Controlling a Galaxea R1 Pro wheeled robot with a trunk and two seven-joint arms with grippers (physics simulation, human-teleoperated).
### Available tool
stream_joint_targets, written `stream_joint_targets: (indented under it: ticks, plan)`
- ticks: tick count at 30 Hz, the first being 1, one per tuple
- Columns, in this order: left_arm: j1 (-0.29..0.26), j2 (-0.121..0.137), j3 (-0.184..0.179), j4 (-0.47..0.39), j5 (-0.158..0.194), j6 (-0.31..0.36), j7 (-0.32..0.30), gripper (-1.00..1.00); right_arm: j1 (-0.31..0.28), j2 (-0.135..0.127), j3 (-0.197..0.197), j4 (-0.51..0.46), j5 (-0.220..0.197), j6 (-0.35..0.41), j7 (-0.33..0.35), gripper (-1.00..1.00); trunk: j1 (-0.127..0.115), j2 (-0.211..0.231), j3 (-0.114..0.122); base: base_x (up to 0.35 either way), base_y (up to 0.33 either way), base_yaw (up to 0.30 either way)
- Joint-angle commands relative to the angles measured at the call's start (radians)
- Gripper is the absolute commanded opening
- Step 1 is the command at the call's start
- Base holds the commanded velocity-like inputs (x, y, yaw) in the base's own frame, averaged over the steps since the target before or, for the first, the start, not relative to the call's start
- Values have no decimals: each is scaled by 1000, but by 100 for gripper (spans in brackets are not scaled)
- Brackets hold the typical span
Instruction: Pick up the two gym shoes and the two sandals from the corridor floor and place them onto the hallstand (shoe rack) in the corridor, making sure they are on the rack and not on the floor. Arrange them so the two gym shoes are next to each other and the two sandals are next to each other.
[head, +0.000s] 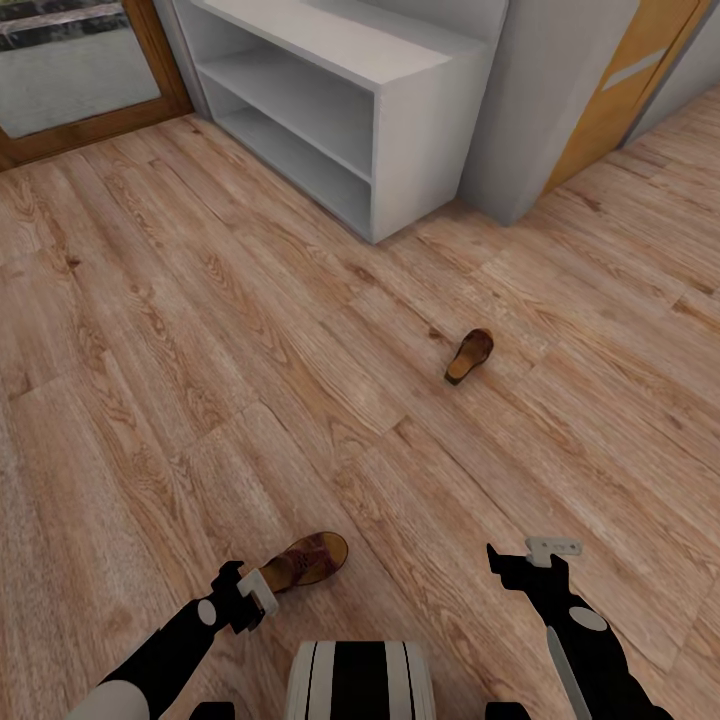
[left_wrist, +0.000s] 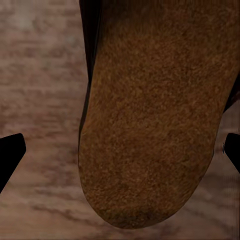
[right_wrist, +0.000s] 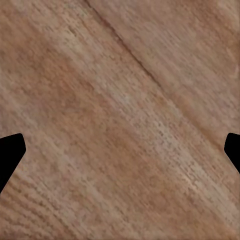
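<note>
Left arm: reaching forward from 7 o'clock in the head view, the left gripper (head: 258, 592) hanging low right at the heel end of the near sandal (head: 308, 560).
Left gripper state: fingers spread wide apart, the dark fingertips (left_wrist: 10, 155) sitting at both edges of the wrist view with the tan insole (left_wrist: 155, 125) lying between them; not clamping anything.
Right arm: stretching forward from 5 o'clock, the right gripper (head: 520, 565) hovering over bare corridor floor (head: 200, 400).
Right gripper state: released, fingers wide apart with wood grain (right_wrist: 125, 115) showing between them.
Near sandal: lying on the floor at 6 o'clock, patterned upper facing up.
Far sandal: second sandal (head: 470, 356) resting on the floor at about 3 o'clock, well apart from the first.
Writing: no lettering is readable on either sandal.
Shelf unit: a pale grey unit (head: 420, 140) with 2 open shelf rows is standing at 12 o'clock; no shoes are sitting on the parts of it that show.
</note>
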Motion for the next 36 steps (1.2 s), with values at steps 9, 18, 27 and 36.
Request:
stream_joint_targets:
  ticks: [9,18,27,36]
  plan:
    - [1,0,-4,-2,-3,6,-2,-100,0,0,0,-1,1,6,0,100,0,0,-1,0,0,0]
    - [3,1,-4,-4,-1,7,-8,-100,0,0,0,-1,1,6,0,100,0,0,-1,0,0,0]
    - [4,0,-2,-4,0,8,-7,-100,0,-4,-1,5,3,6,0,100,0,0,-1,0,0,0]
    - [0,0,0,-4,0,10,-5,-100,0,-6,-2,6,5,6,0,100,-4,2,34,0,0,0]
